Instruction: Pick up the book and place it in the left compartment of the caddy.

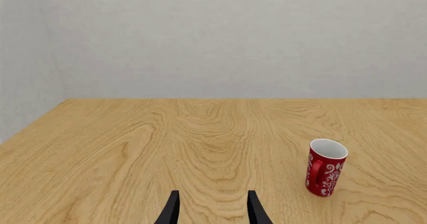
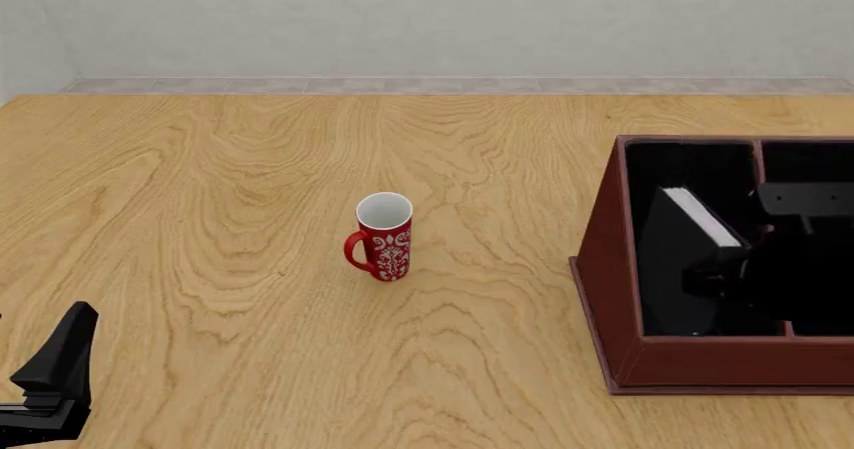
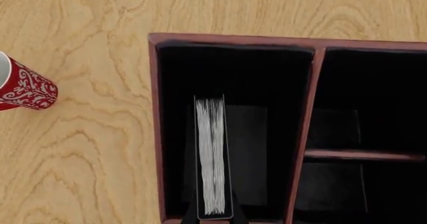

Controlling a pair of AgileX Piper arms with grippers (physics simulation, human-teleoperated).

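Along the left wrist view, only the two dark fingertips of the left tool [image 1: 212, 207] are seen, spread apart with nothing between them, above bare tabletop [image 1: 167, 144]. A red mug [image 1: 325, 167] stands upright off to one side; neither book nor caddy appears.

From the front view, the left tool [image 2: 54, 364] is parked at the near left corner, well apart from everything. The caddy [image 2: 607, 269] sits at the right edge of the tabletop, and the book [image 2: 701, 219] is seen inside its left compartment [image 2: 674, 294], white page edges uppermost, leaning somewhat. The right arm is over the caddy, dark against the black lining, so the right tool [image 2: 727, 269] is hard to separate from the book; it is probably clamped on the lower end.

Through the right wrist view, the book [image 3: 212, 156] is looked down on edge-first, its long axis running along the compartment's depth, parallel to the divider [image 3: 308, 129]. The right tool [image 3: 213, 218] is closed on the book's near end. The book is judged already within the compartment walls, close to the outer wall; lowering and letting go are what remain, and the right arm alone is placed for that.
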